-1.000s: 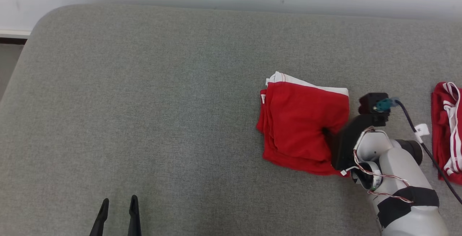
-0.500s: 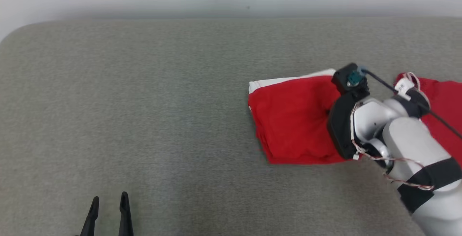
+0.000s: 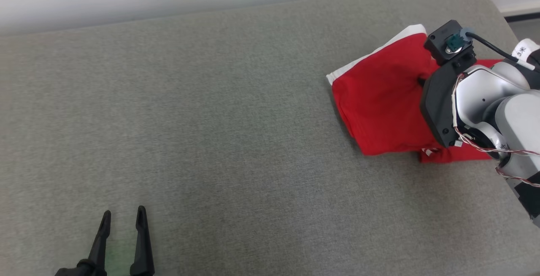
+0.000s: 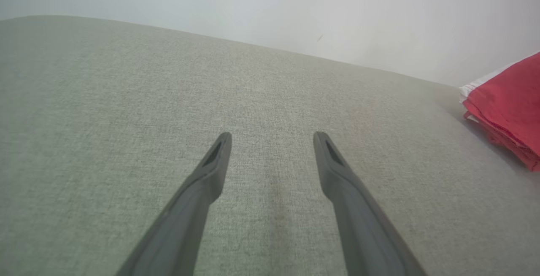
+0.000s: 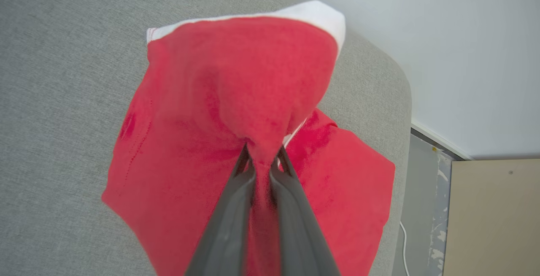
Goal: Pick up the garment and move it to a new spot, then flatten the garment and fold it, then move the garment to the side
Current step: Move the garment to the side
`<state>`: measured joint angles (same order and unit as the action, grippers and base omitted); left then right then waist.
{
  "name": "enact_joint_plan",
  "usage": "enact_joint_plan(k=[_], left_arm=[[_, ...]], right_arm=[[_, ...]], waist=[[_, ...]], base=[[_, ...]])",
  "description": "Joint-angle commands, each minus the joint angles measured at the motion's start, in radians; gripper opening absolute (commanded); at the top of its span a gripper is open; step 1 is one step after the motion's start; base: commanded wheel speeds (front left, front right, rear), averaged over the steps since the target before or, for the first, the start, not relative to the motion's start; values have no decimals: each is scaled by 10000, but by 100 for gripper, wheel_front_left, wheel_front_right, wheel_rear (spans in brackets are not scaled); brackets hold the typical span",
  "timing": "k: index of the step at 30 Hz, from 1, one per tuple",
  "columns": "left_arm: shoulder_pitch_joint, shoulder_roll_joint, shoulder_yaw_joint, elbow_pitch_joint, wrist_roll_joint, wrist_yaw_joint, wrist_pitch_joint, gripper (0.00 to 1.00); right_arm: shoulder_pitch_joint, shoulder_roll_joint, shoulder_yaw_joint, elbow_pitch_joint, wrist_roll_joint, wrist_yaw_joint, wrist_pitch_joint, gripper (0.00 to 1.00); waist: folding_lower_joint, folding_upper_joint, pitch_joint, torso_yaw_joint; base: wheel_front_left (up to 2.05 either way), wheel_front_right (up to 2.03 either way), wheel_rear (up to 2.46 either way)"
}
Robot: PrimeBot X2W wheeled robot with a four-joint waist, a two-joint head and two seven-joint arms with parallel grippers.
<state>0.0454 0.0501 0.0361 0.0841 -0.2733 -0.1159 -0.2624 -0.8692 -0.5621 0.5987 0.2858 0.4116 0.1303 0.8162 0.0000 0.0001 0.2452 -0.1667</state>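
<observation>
Pinching a bunched fold of the folded red garment (image 5: 236,82) between the closed fingers of the right gripper (image 5: 262,154).
The garment, red with a white band along its far edge, is spreading out from the fingertips over the grey upholstered cushion (image 3: 211,120), its cloth gathering into a peak just ahead of the tips. A second piece of red cloth (image 5: 350,174) is lying partly beneath it, right of the fingers in the right wrist view. The left gripper (image 3: 123,219) is hovering well apart from the garment, fingers spread wide around nothing, the garment showing off to its right.
</observation>
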Motion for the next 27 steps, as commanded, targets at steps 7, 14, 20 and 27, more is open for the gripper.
enact_joint_plan(k=[7, 14, 20, 27], left_arm=[[-323, 5, 233, -89, 461, -110, -27, 100], [-535, 15, 181, -169, 771, -136, -27, 100], [-673, 213, -43, -248, 796, -148, -27, 100], [-603, 288, -71, -291, 849, -140, -27, 100]], right_arm=[[-260, -220, -237, 339, -137, -1, -526, 0], [-108, -687, -815, 1227, -687, -1, -1252, 0], [28, -968, -1338, 2293, -1371, -1, -2391, 0], [94, -802, -1962, 3490, -2540, -1, -3478, 100]], waist=[[0, -1, 911, -973], [0, -1, 1276, -1034], [0, -1, 1576, -691], [0, -1, 1602, -349]], base=[[0, 0, 0], [0, 0, 0], [0, 0, 0], [0, 0, 0]])
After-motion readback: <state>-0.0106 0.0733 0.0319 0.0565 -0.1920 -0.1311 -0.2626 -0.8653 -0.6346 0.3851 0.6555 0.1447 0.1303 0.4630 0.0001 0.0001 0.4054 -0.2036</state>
